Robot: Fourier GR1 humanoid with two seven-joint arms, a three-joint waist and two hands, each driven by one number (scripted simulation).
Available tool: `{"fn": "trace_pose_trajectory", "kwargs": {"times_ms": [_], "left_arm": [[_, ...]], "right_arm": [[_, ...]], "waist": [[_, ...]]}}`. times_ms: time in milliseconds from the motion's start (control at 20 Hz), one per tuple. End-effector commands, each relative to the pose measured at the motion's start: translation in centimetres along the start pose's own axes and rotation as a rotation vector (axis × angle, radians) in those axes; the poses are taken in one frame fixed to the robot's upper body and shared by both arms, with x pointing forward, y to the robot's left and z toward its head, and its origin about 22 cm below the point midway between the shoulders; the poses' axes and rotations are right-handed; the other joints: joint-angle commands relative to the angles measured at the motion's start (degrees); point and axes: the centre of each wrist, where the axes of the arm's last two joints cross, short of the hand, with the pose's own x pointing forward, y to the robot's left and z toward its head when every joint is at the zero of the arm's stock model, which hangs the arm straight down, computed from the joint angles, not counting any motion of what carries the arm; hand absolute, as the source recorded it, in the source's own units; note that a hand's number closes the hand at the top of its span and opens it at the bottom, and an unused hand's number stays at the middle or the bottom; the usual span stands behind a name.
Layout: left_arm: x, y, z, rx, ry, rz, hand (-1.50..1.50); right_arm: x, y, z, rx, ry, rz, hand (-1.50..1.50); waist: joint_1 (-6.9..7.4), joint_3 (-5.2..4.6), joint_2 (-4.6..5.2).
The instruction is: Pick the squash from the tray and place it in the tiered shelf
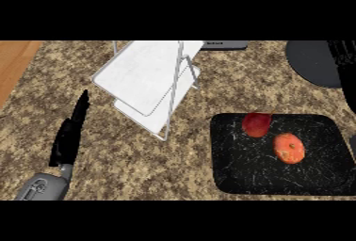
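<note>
Squash (pixel 289 148) lies on tray (pixel 236 179) beside apple (pixel 257 124); I see my left hand (pixel 69 136) with fingers straight, holding nothing.

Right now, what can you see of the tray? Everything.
The tray is black, squarish with rounded corners and a low raised rim, its surface flecked with pale scratch-like marks. It lies flat on the speckled counter, at the view's lower right. Two things rest in it: a dark red fruit near its upper edge and an orange one beside it. No hand touches it.
</note>
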Motion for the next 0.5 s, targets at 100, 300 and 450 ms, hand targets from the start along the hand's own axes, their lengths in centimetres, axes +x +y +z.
{"fn": "trace_pose_trajectory", "kwargs": {"times_ms": [100, 300, 450], "left_arm": [[-2.1, 0.9, 1.5, 0.000, 0.116, 0.013, 0.00], [-3.6, 0.8, 3.0, -0.007, 0.195, 0.041, 0.00], [-4.6, 0.6, 4.4, -0.054, 0.262, 0.085, 0.00]], "right_arm": [[-4.4, -5.0, 6.3, -0.464, 0.413, 0.204, -1.50], [-9.1, -10.4, 17.4, -0.690, 0.973, 0.498, -1.50], [-9.9, -9.2, 20.9, -1.139, 1.007, 0.381, 1.50]], "waist": [[-6.07, -0.06, -0.33], [-13.66, -1.07, 3.10], [-11.32, -0.17, -0.52]]}}
